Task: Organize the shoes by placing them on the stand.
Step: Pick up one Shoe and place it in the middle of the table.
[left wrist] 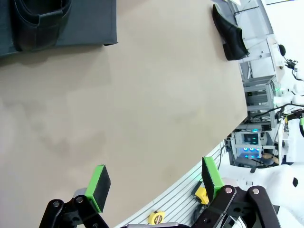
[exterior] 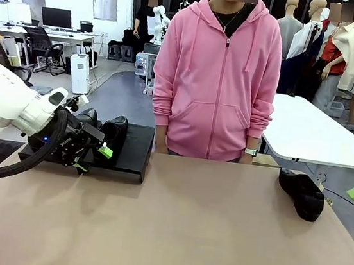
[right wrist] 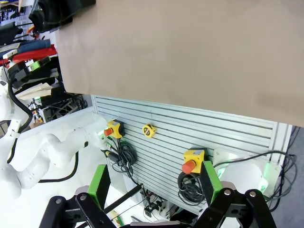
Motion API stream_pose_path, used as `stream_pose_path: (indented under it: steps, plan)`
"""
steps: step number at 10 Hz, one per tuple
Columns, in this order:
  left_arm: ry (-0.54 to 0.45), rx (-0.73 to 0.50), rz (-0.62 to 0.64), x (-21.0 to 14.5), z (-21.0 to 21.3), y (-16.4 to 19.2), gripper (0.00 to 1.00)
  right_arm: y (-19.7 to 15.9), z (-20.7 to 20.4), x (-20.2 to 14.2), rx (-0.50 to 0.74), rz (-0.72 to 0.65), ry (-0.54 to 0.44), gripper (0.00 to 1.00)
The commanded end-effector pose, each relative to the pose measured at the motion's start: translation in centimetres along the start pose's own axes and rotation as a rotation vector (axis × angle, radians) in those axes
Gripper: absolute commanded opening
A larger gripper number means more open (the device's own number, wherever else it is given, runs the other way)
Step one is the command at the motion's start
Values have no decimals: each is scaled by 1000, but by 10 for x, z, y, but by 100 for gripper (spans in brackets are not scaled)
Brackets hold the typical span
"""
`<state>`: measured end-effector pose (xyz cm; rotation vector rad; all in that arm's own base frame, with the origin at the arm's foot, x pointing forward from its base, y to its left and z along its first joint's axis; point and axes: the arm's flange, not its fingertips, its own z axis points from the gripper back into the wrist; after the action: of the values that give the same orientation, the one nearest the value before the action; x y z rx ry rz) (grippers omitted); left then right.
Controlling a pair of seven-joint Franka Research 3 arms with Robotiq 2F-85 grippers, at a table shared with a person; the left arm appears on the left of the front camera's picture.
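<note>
The left end effector [exterior: 90, 158], spread wide and empty, partly hides glossy black loafers [exterior: 113, 134] on the low black stand [exterior: 137, 148], another loafer [exterior: 301, 194] lies at the tan table's [exterior: 184, 230] right edge, and the right end effector [right wrist: 154, 185] gapes wide past the table

A person in a pink hoodie [exterior: 217, 79] stands behind the tan table [exterior: 184, 230], wristwatch [exterior: 250, 152] showing.
</note>
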<state>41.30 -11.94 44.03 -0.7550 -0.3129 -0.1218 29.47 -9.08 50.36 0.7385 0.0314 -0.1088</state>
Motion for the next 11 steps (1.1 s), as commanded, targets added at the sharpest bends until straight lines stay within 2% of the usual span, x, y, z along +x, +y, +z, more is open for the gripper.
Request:
stream_pose_path:
  steps: [1, 2, 3, 4, 5, 6, 9, 10, 11]
  plan:
    - [0, 6, 10, -1, 2, -2, 100, 12, -5, 24, -177, -55, -117, 100]
    - [0, 6, 10, -1, 2, -2, 100, 29, -24, 74, -340, 45, -35, 100]
    - [0, 6, 10, -1, 2, -2, 100, 35, -33, 128, -494, 70, -62, 100]
    - [0, 6, 10, -1, 2, -2, 100, 40, -49, 170, -575, 96, -90, 100]
    - [0, 6, 10, -1, 2, -2, 100, 39, -60, 198, -621, 114, -127, 100]
    - [0, 6, 10, -1, 2, -2, 100, 36, -67, 219, -655, 152, -162, 100]
    - [0, 6, 10, -1, 2, -2, 100, 44, -82, 204, -604, 179, -127, 100]
    - [0, 6, 10, -1, 2, -2, 100, 33, -85, 228, -633, 176, -132, 100]
    - [0, 6, 10, -1, 2, -2, 100, 31, -91, 240, -694, 203, -91, 100]
